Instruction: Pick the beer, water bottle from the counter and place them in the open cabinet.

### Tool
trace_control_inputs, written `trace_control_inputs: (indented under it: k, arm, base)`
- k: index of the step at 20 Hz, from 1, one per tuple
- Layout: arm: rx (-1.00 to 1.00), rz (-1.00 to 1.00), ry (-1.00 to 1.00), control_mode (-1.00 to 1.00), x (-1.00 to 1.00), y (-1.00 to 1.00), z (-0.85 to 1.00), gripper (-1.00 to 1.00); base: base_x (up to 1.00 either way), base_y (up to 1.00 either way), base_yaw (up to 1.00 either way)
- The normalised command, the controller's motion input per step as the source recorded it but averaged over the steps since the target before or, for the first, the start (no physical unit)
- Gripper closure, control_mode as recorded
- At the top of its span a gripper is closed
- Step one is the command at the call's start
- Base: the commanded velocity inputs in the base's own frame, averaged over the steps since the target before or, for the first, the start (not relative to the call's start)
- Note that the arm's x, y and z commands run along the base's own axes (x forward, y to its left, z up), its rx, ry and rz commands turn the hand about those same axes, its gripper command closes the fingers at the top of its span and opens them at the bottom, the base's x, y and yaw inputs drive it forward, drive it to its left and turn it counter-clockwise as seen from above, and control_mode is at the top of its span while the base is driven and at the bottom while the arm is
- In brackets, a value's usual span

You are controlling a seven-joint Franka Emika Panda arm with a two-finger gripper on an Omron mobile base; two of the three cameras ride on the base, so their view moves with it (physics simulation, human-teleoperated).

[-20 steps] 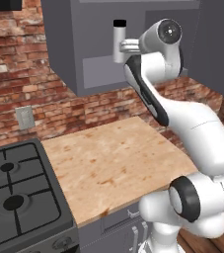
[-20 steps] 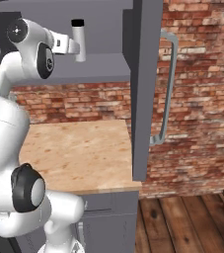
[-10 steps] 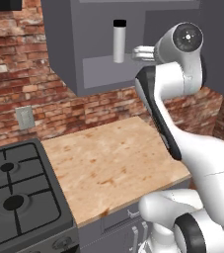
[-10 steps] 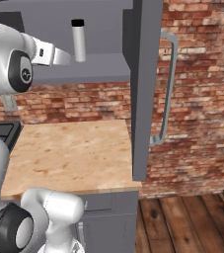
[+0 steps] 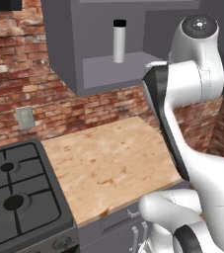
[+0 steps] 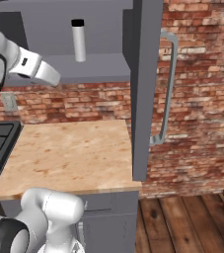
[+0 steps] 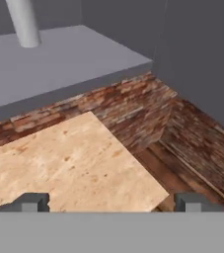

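Note:
The water bottle [image 5: 119, 42], a silver-grey cylinder with a black cap, stands upright and alone on the shelf of the open cabinet [image 5: 108, 70]. It also shows on that shelf in the right base view [image 6: 78, 42] and at the top left of the hand view [image 7: 23, 23]. My gripper [image 7: 112, 202] is open and empty. It hangs off the shelf's right front corner, well back from the bottle and above the counter [image 7: 59, 163]. The beer is out of view. The counter [image 5: 108, 163] is a bare tan slab.
A black gas stove [image 5: 15, 197] adjoins the counter on the left, with a wall outlet [image 5: 23, 117] on the brick behind. A grey cabinet door with a bar handle [image 6: 168, 89] stands open at the right. Wooden floor [image 6: 182, 222] lies beyond the counter's right end.
My hand has drawn back from the water bottle and out of the cabinet, swinging toward the counter's right side. The bottle has stayed upright on the shelf.

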Motion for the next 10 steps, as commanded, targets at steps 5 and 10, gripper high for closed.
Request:
trace_control_inputs:
  k: [5,10]
  arm:
    - [0.23,0.0,0.42,-1.0,-0.57,-0.01,-0.43,-1.0]
    - [0.22,0.01,0.1,-1.0,-0.24,0.1,-0.83,-1.0]
  base:
    - [0.0,0.0,0.0]
    - [0.0,0.0,0.0]
